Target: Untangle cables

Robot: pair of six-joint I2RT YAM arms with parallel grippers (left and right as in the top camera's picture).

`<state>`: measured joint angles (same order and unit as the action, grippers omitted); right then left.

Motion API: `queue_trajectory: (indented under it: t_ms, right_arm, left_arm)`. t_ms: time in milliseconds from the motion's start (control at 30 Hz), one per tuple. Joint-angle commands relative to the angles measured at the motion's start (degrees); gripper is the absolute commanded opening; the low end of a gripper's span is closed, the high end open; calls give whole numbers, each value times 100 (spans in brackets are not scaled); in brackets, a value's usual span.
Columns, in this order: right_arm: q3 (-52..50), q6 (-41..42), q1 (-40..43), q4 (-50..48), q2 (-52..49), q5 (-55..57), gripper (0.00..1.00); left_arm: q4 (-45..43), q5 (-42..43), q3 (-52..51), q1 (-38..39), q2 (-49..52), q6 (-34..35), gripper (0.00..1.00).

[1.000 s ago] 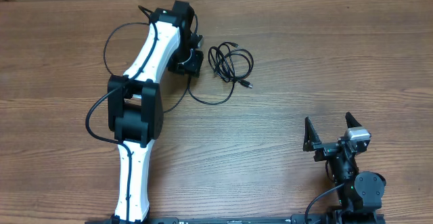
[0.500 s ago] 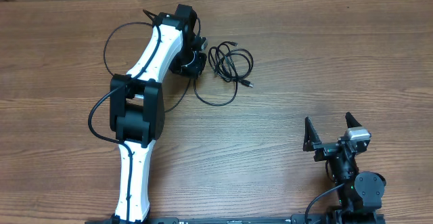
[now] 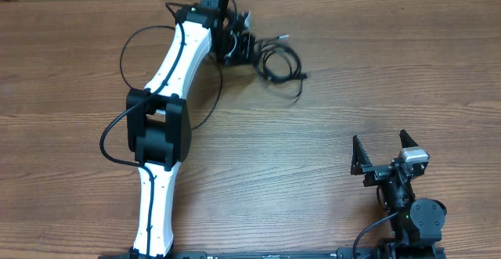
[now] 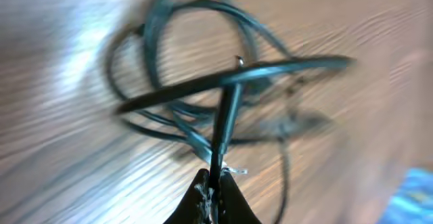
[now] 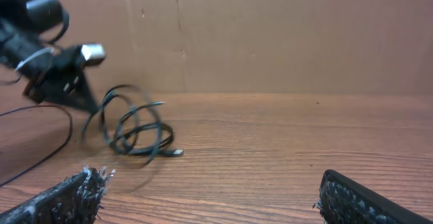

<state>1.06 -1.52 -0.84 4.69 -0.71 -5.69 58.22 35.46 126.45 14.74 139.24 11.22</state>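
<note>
Overhead, the left gripper (image 3: pixel 247 46) is at the far side of the table (image 3: pixel 407 63), pinched tight on one strand of the cables (image 3: pixel 280 62). The black loops sit just beside it. They look blurry, so maybe they are partly off the wood. The right gripper (image 3: pixel 380 140) is wide open, well apart from them.

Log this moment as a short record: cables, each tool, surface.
cables: one black looped bundle, tangled, on the far side
left tool: shut on one cord of the cables
right tool: open, empty, well apart from the cables
surface: wooden table
image quality: left wrist view blurred
</note>
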Motion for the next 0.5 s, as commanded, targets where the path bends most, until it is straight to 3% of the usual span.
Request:
queue_trajectory:
  t_ms: [0, 67, 100, 133, 167, 233, 367, 467]
  right_arm:
    - [-57, -28, 11, -28, 9, 31, 100]
    - [-57, -28, 11, -28, 9, 31, 100]
    - [-57, -28, 11, -28, 9, 31, 100]
    - [-57, -28, 11, -28, 9, 31, 100]
    - [-57, -28, 11, -28, 9, 31, 100]
    - [-57, -28, 11, -28, 9, 31, 100]
    - [-57, -28, 11, -28, 9, 31, 100]
    - [-57, -28, 11, -28, 9, 31, 100]
  left_arm:
    - [-385, 437, 238, 195, 15, 1231, 4]
    - [-444, 92, 236, 264, 15, 1327, 4]
    - [-407, -328, 236, 315, 15, 1325, 18]
    - [-378, -540, 238, 328, 15, 1320, 39]
    - [-330, -776, 236, 328, 15, 1322, 49]
    - [-256, -1180, 238, 286, 15, 1290, 61]
    - [-157, -1499, 240, 11, 15, 1036, 62]
    - [-22, -1510, 240, -326, 13, 984, 57]
